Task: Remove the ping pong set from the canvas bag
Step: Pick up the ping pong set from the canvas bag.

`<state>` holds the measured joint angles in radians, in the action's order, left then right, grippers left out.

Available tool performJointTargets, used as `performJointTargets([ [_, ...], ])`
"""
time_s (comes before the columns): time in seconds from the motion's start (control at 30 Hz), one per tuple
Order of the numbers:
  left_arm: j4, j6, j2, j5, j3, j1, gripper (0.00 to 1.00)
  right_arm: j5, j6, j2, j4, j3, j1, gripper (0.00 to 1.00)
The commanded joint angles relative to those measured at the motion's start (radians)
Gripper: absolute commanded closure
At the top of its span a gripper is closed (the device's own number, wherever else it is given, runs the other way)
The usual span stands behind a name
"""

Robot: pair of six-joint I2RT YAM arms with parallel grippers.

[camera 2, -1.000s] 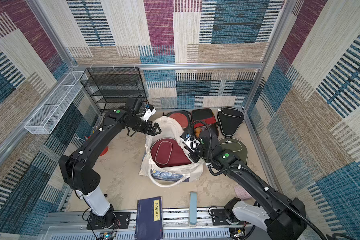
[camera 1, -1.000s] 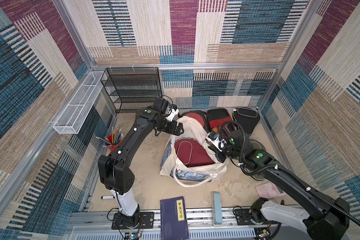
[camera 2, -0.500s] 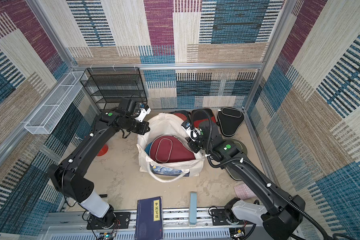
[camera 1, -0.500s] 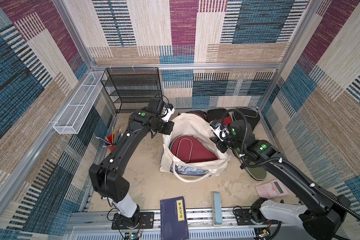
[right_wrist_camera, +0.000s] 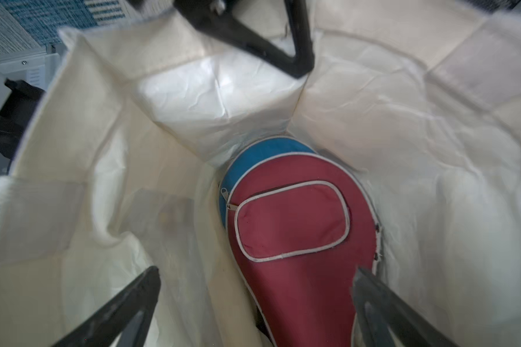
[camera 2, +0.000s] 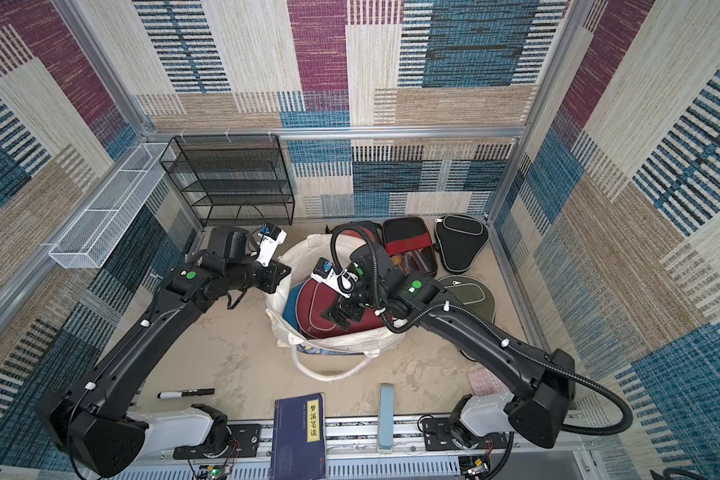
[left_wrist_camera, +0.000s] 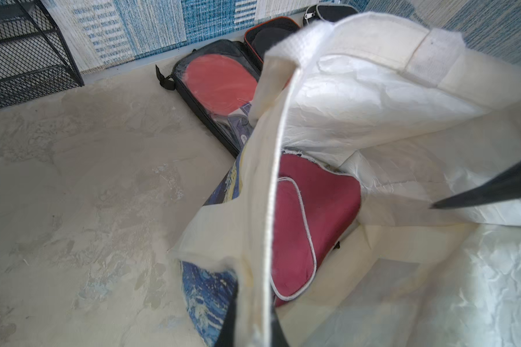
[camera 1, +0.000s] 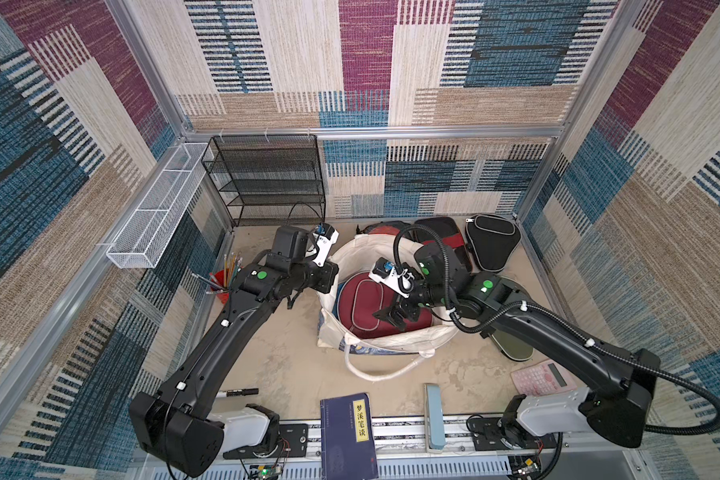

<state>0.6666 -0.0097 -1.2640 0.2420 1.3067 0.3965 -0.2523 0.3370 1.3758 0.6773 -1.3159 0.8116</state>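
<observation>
**Status, left to right**

1. Left gripper: fingers closed on the left rim of the bag. In the left wrist view the rim fabric passes between the fingers. This grip appears to hold the mouth open.
2. Bag: stands on the floor with its mouth wide and the printed panel on its near side.
3. Contents: the maroon case lies on top. The blue case lies beneath it, with only an edge showing. Whether anything lies deeper cannot be told.
4. Right gripper: inside the mouth, fingers spread wide and holding nothing. They sit either side of the maroon case's narrow end. Contact cannot be confirmed.
5. Already out, behind and right of the bag:
   - red paddle, in a clear-fronted case
   - black-and-red case
   - black case
   - olive case, partly under the right arm

**Progress**

Judged past halfway. Four items are on the floor and at least two remain inside. The step in hand is taking hold of the maroon case.

**Appearance of the maroon case**

- It is paddle-shaped and made of ribbed fabric.
- Pale piping runs round the outline and the front pocket.
- A zip pull sits at the wide end.
- It lies flat, with the wide end deep in the bag and the narrow end towards the right gripper.
</observation>
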Motion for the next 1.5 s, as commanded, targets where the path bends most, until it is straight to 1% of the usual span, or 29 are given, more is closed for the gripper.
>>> performJointTargets([
  [0.0,-0.209,-0.031,0.043,0.043,-0.041,0.000,1.00,-0.002,-0.028,0.021,-0.064,0.041,0.003,0.01],
  [0.03,-0.227,-0.032,0.052,0.050,-0.052,0.000,1.00,0.019,-0.035,0.030,-0.079,0.057,-0.001,0.01],
  [0.1,-0.253,-0.033,0.060,0.066,-0.068,0.000,1.00,0.020,-0.041,0.054,-0.096,0.071,-0.024,0.01],
  [0.2,-0.282,-0.032,0.054,0.093,-0.083,0.000,1.00,-0.020,-0.061,0.087,-0.127,0.086,-0.100,0.01],
  [0.33,-0.311,-0.032,0.033,0.135,-0.098,0.000,1.00,-0.036,-0.069,0.134,-0.153,0.085,-0.186,0.01],
  [0.53,-0.353,-0.028,0.004,0.184,-0.114,0.000,1.00,-0.084,-0.062,0.236,-0.140,0.044,-0.237,0.01],
  [0.77,-0.408,-0.023,-0.024,0.242,-0.129,0.000,1.00,-0.076,-0.114,0.330,-0.159,0.012,-0.294,0.01],
  [0.87,-0.443,-0.018,-0.032,0.277,-0.143,-0.001,1.00,-0.105,-0.117,0.362,-0.173,0.014,-0.322,0.01],
  [0.97,-0.479,-0.008,-0.041,0.328,-0.159,-0.001,1.00,-0.181,-0.091,0.403,-0.175,0.019,-0.344,0.01],
  [1.07,-0.529,0.008,-0.050,0.402,-0.182,-0.005,1.00,-0.314,-0.039,0.456,-0.165,0.032,-0.367,0.01],
  [1.17,-0.564,0.018,-0.058,0.454,-0.199,-0.008,1.00,-0.497,0.022,0.514,-0.128,0.038,-0.386,0.01],
  [1.2,-0.570,0.019,-0.061,0.464,-0.203,-0.009,1.00,-0.532,0.033,0.528,-0.117,0.038,-0.388,0.01],
  [1.27,-0.579,0.022,-0.066,0.480,-0.206,-0.012,1.00,-0.587,0.058,0.547,-0.096,0.041,-0.388,0.07],
  [1.3,-0.583,0.022,-0.065,0.484,-0.210,-0.014,1.00,-0.594,0.061,0.552,-0.090,0.043,-0.388,0.13],
  [1.37,-0.590,0.018,-0.063,0.485,-0.214,-0.017,1.00,-0.604,0.070,0.549,-0.072,0.042,-0.388,0.28],
  [1.43,-0.592,0.019,-0.060,0.484,-0.218,-0.020,1.00,-0.588,0.071,0.535,-0.062,0.043,-0.390,0.49],
  [1.47,-0.591,0.018,-0.058,0.478,-0.220,-0.023,1.00,-0.581,0.072,0.526,-0.056,0.044,-0.390,0.56],
])
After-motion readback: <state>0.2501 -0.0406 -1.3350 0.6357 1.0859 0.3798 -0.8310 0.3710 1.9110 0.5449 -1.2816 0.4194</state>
